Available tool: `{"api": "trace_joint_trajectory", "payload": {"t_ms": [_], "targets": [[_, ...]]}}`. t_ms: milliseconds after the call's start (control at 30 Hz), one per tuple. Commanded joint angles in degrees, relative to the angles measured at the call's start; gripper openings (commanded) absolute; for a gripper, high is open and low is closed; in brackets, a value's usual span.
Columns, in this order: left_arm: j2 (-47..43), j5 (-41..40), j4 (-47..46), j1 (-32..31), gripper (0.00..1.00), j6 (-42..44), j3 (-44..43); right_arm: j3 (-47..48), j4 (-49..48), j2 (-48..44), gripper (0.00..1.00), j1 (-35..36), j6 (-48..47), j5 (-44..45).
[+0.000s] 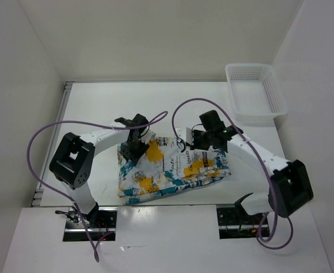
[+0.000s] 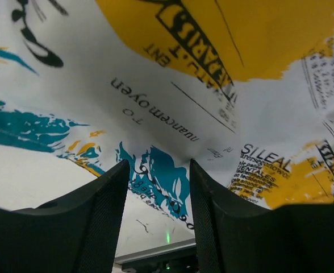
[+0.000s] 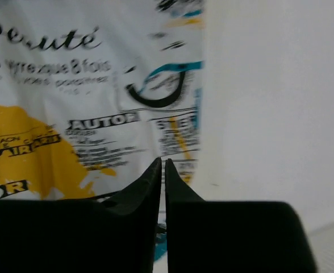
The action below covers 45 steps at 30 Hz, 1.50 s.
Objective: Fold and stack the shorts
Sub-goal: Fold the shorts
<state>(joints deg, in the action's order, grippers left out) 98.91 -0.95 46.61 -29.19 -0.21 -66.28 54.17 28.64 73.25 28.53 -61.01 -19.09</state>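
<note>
Right gripper [image 3: 162,164] (shorts' [image 1: 172,168] far edge)

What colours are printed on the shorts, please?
Shorts: white with teal, yellow-orange, black; left wrist view.

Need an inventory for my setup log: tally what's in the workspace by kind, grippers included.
shorts: 1
white mesh basket: 1
grippers: 2 (left gripper, right gripper)
Total: 4
</note>
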Motion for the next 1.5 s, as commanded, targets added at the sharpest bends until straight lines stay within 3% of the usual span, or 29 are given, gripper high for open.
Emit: {"api": "trace_joint_trajectory", "payload": {"t_ms": [0, 67, 200, 333, 400, 500, 600, 700, 833, 933, 1000, 1033, 1100, 1267, 1367, 1467], "targets": [[1.0, -1.1, -3.1, 0.0, 0.54, 0.2, -0.8, 1.1, 7.1, 4.1, 0.05, 0.5, 4.9, -3.8], [3.1, -1.6, -3.6, 0.0, 0.54, 0.2, -0.3, -1.9, 5.9, 4.6, 0.00, 1.0, 4.9, -3.8], [7.3, -5.6, -6.5, 0.8, 0.53, 0.2, 2.3, -4.3, 2.8, 7.4, 0.00, 1.0, 8.5, -3.7], [15.7, -7.5, -7.9, 4.4, 0.53, 0.2, -1.6, -2.2, 0.3, 18.3, 0.00, 1.0, 16.4, 0.3], [20.6, -7.5, -6.7, 7.7, 0.53, 0.2, -7.9, 2.3, 0.3, 26.3, 0.00, 1.0, 17.9, 1.7], [24.3, -7.5, -5.9, 10.7, 0.53, 0.2, -14.2, 6.0, -4.3, 30.4, 0.00, 1.0, 19.8, 6.3], [26.3, -10.2, -6.4, 12.0, 0.53, 0.2, -20.9, 12.8, -2.1, 36.0, 0.00, 0.5, 22.9, 7.1], [30.0, -11.8, -6.4, 13.5, 0.54, 0.2, -28.5, 20.6, -6.5, 38.9, 0.00, -0.1, 28.4, 11.3], [32.3, -12.6, -6.4, 15.5, 0.56, 0.2, -38.1, 37.7, -4.3, 45.0, 0.01, -0.6, 33.7, 12.8], [30.1, -10.7, -5.4, 15.5, 0.63, 0.2, -43.0, 42.5, -5.0, 44.4, 0.06, -1.7, 36.2, 14.7], [24.2, -7.5, -5.4, 16.0, 0.69, 0.2, -43.0, 43.8, -5.0, 40.9, 0.22, -2.2, 38.7, 13.3], [19.6, -4.9, -5.4, 16.6, 0.73, 0.2, -42.3, 43.8, -4.1, 39.4, 0.38, -2.3, 40.0, 12.6], [15.1, -2.1, -4.1, 17.5, 0.74, 0.2, -40.1, 41.4, -3.5, 33.6, 0.43, -4.2, 43.3, 9.3], [5.2, 0.6, -1.5, 21.2, 0.71, 0.2, -20.7, 29.0, 1.7, 24.1, 0.45, -12.4, 50.5, 0.1], [5.2, 5.2, 1.5, 24.8, 0.66, 0.2, -17.0, 22.0, 6.1, 20.3, 0.43, -18.7, 52.5, -6.5], [6.5, 10.1, 1.6, 29.0, 0.60, 0.2, -15.8, 16.3, 8.1, 16.2, 0.52, -19.9, 54.3, -11.5]]}}
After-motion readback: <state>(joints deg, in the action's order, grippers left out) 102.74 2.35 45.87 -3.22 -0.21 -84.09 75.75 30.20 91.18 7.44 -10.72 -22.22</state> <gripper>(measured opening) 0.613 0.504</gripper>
